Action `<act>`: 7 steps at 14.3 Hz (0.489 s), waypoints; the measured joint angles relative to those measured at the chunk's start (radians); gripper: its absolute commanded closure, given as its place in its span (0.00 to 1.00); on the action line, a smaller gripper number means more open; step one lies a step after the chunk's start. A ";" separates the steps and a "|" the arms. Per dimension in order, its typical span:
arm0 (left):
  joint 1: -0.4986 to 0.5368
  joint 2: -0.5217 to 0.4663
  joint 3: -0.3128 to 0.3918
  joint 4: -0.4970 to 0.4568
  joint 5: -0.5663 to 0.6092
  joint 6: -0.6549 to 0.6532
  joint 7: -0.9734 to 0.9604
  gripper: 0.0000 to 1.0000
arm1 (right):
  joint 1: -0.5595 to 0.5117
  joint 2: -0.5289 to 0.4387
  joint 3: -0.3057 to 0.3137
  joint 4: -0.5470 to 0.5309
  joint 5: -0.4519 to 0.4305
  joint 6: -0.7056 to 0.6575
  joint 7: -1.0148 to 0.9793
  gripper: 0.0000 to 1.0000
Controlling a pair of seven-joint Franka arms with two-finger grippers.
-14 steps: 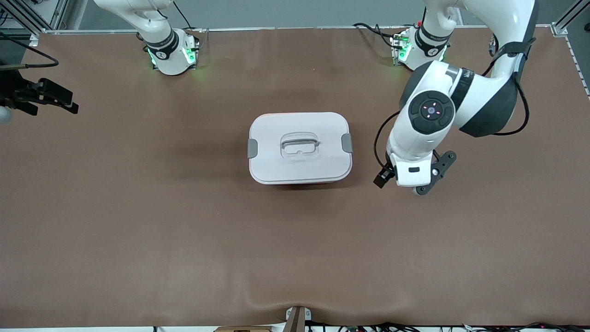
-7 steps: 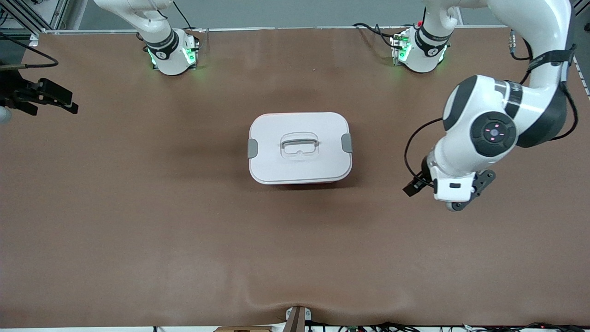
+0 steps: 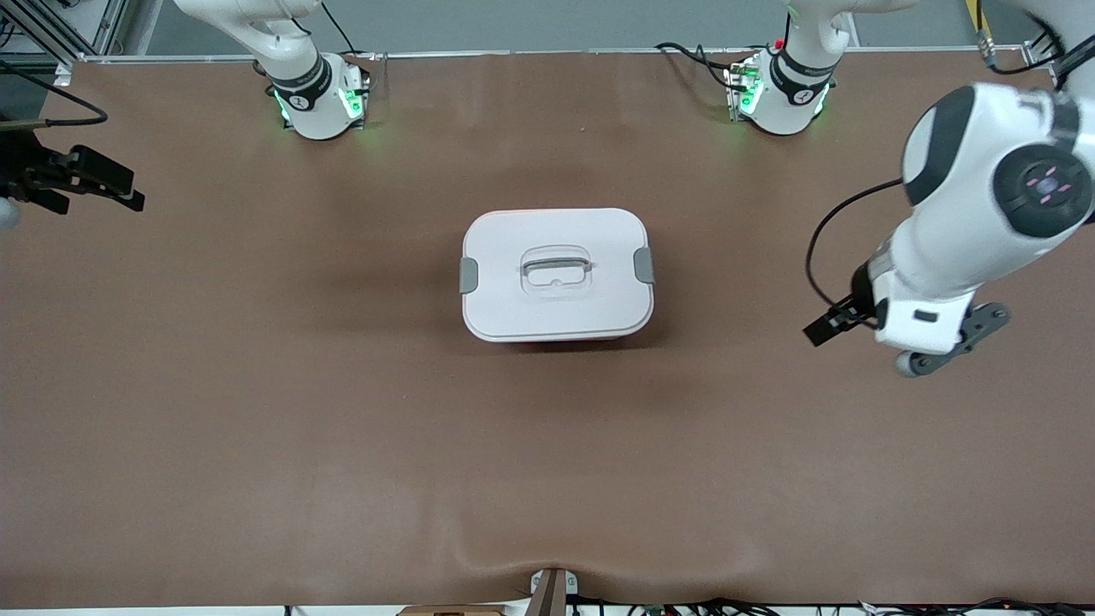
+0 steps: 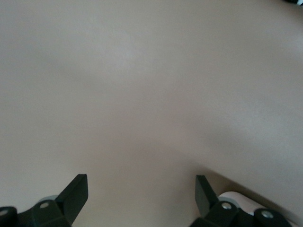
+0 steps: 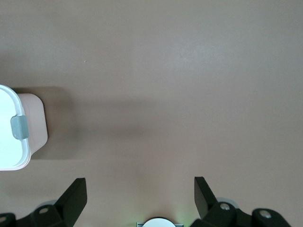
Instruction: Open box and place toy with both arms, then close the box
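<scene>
The box [image 3: 557,274] sits in the middle of the brown tabletop [image 3: 257,428], roughly midway between the two arms' ends, with its white lid [image 3: 556,244] on and a grey clip at each short end: one clip [image 3: 468,275] facing the right arm's end, the other clip [image 3: 644,265] facing the left arm's end. The recessed handle [image 3: 557,270] lies flat in the centre of the lid. No toy shows anywhere in these views. The left tool [image 4: 141,198] hangs over bare tabletop toward the left arm's end, well apart from the box, its two black fingers [image 4: 75,194] standing wide apart with nothing between them. The right tool [image 5: 139,198] is up over the tabletop near the right arm's end, also well clear of the box; its fingers [image 5: 75,195] are spread wide and empty too. From the right wrist view, one end of the box [image 5: 19,127] is in sight, showing the pinkish tub under the white lid and one grey clip [image 5: 19,127] latched down over the rim.
</scene>
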 measured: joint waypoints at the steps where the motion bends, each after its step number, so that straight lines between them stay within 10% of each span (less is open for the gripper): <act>1: 0.005 -0.024 0.003 0.000 0.000 -0.005 0.025 0.00 | 0.000 0.000 0.000 0.000 0.000 0.000 0.000 0.00; 7: 0.006 -0.164 0.030 0.002 0.000 -0.101 0.115 0.00 | 0.000 0.000 0.000 0.000 0.000 0.000 0.000 0.00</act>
